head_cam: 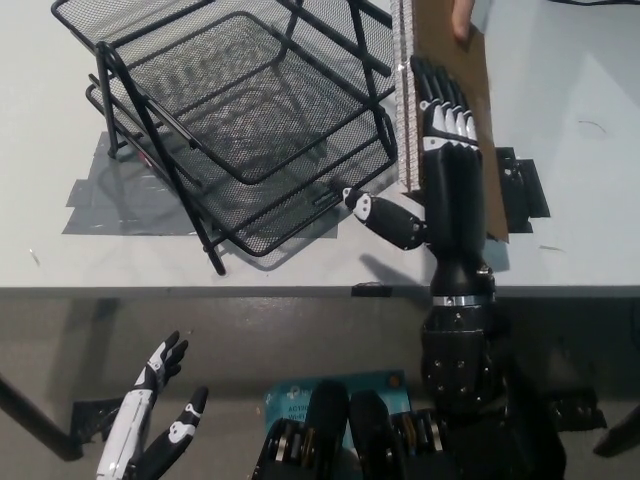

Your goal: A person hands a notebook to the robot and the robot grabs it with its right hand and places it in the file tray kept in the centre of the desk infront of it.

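Note:
A brown spiral-bound notebook (pixel 440 35) is held up above the back right of the desk, just right of the tray, with a person's hand (pixel 463 15) holding its far end. My black right hand (pixel 445 130) is stretched flat over the notebook cover, fingers straight and thumb spread out to the left; it is open and not closed on the notebook. The black wire-mesh file tray (pixel 230 100), two tiers, stands at the centre left of the desk with nothing in it. My white left hand (pixel 155 420) rests below the desk edge at the lower left, fingers apart.
Grey tape patches (pixel 100 195) lie under the tray and a black tape patch (pixel 525 190) sits right of the notebook. The desk's front edge (pixel 200 290) runs across the picture. A blue item (pixel 300 400) lies on the floor below.

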Tool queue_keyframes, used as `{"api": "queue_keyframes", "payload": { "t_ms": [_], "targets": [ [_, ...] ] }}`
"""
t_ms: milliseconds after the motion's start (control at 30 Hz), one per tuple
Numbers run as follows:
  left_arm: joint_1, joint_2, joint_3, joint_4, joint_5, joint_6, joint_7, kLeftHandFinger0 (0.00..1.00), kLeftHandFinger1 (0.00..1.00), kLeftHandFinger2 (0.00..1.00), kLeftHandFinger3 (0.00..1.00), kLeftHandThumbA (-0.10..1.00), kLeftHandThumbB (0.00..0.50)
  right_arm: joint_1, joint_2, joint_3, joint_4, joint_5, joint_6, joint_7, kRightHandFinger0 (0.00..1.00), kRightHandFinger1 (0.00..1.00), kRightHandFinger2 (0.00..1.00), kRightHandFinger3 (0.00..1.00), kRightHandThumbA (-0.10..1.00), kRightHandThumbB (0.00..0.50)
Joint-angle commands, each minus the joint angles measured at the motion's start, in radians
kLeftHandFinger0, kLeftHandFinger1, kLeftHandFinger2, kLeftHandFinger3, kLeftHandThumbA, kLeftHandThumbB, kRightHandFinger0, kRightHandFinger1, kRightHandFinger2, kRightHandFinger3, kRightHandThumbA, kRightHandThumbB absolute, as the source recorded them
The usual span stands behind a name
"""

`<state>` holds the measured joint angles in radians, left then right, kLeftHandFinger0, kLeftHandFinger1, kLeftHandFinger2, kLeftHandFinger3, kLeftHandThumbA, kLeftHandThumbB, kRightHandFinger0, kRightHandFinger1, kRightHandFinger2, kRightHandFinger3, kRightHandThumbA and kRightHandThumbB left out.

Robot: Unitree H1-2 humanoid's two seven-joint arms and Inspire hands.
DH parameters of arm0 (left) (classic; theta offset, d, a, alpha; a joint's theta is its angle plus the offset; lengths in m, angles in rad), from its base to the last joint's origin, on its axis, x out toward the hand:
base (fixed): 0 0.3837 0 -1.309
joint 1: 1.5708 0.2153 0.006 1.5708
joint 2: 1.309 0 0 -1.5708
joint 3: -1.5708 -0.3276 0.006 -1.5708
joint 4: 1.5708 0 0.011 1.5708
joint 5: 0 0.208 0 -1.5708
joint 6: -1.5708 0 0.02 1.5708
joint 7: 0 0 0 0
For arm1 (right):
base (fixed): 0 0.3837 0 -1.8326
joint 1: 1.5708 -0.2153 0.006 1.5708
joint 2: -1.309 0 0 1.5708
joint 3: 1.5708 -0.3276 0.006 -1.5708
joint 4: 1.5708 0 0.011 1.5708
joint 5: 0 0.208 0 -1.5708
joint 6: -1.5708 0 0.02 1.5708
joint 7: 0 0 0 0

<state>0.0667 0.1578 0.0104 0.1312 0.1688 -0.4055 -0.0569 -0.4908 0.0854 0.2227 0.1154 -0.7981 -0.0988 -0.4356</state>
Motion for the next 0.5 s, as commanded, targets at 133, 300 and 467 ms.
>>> {"api": "queue_keyframes", "payload": {
  "t_ms": [133, 300, 467],
  "targets": [
    [-0.012, 0.01, 0.006, -0.033, 0.009, -0.008, 0.02, 1.0, 1.0, 1.0, 1.0, 0.67, 0.301, -0.027, -0.005, -0.01, 0.072, -0.015, 0.016, -0.061, 1.0, 1.0, 1.0, 1.0, 1.0, 0.391],
    [-0.013, 0.009, 0.008, -0.032, 0.003, -0.01, 0.019, 0.99, 1.0, 1.0, 1.0, 0.67, 0.297, -0.061, -0.027, -0.033, 0.197, -0.019, 0.021, -0.129, 1.0, 1.0, 1.0, 1.0, 1.0, 0.388],
    [-0.013, 0.008, 0.008, -0.033, 0.006, -0.006, 0.02, 0.99, 1.0, 1.0, 1.0, 0.68, 0.304, -0.091, -0.049, -0.056, 0.274, 0.007, 0.02, -0.147, 1.0, 1.0, 1.0, 1.0, 1.0, 0.406]
  ]
}}
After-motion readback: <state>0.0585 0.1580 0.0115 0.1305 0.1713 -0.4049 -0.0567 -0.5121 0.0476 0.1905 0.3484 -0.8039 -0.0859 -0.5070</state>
